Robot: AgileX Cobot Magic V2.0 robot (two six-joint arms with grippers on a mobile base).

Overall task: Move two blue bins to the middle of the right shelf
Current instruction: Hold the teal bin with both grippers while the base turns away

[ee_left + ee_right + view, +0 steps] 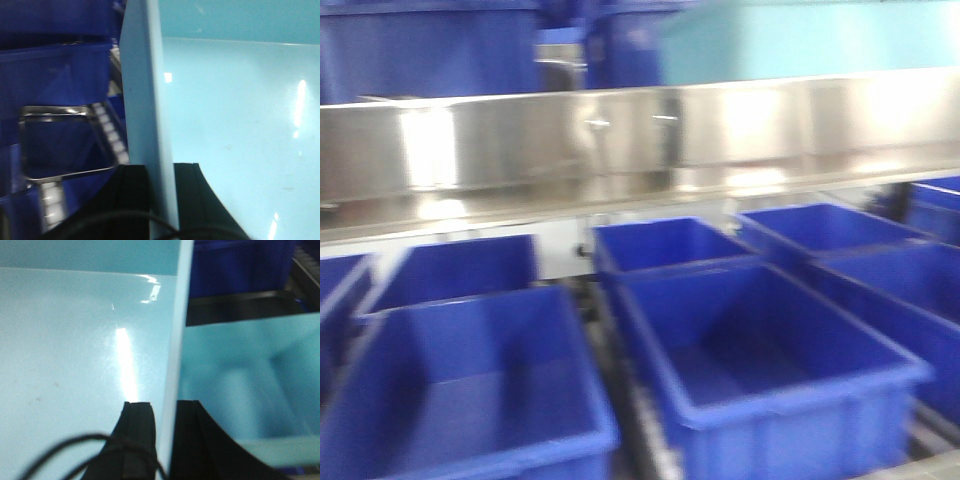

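Both arms hold a pale blue bin (810, 35) by its walls, out of sight of the front view. The left fingers (140, 187) are closed narrow on one upright wall (145, 90), one finger on each face, with the glossy inside of the bin (240, 125) spreading out to their right. The right fingers (142, 425) pinch a wall (175, 340) in the same way, with glare running along the pale surface (75, 340) beside them.

Below the steel shelf, rows of dark blue bins (770, 340) sit open and empty on a lower rack, and more dark blue bins (430, 50) stand at the upper left.

The task looks to be in its carrying stage: one bin is gripped and off any surface that can be seen, and it has not yet been set down. The blurred frames do not show whether this is the first or the second bin, nor where the middle of the right shelf lies. The placing of this bin is yet to come. If it is the first, so is the other bin's whole trip.
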